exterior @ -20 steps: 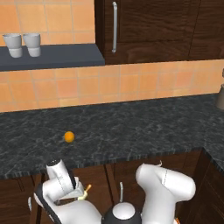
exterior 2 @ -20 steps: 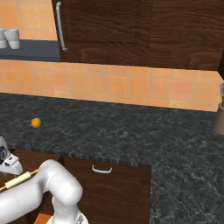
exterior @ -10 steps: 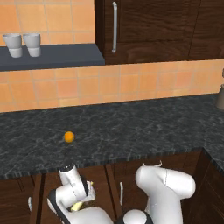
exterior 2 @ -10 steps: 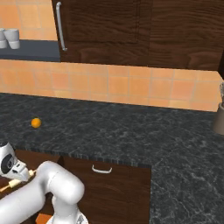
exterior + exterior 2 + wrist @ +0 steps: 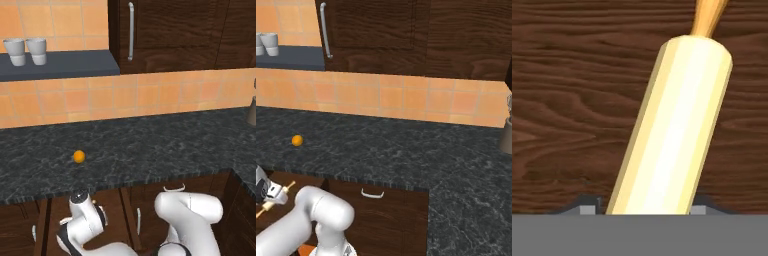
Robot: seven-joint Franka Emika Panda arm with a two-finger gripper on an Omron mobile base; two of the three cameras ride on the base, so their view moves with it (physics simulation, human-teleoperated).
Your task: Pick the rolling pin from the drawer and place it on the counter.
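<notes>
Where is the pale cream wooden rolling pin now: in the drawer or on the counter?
In the drawer: the pale cream wooden rolling pin lies against the dark brown wood-grain drawer bottom.

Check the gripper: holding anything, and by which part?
Cannot tell if gripped. The fingers flank the rolling pin at its cream barrel, not the handles; contact is hidden low over the drawer.
</notes>
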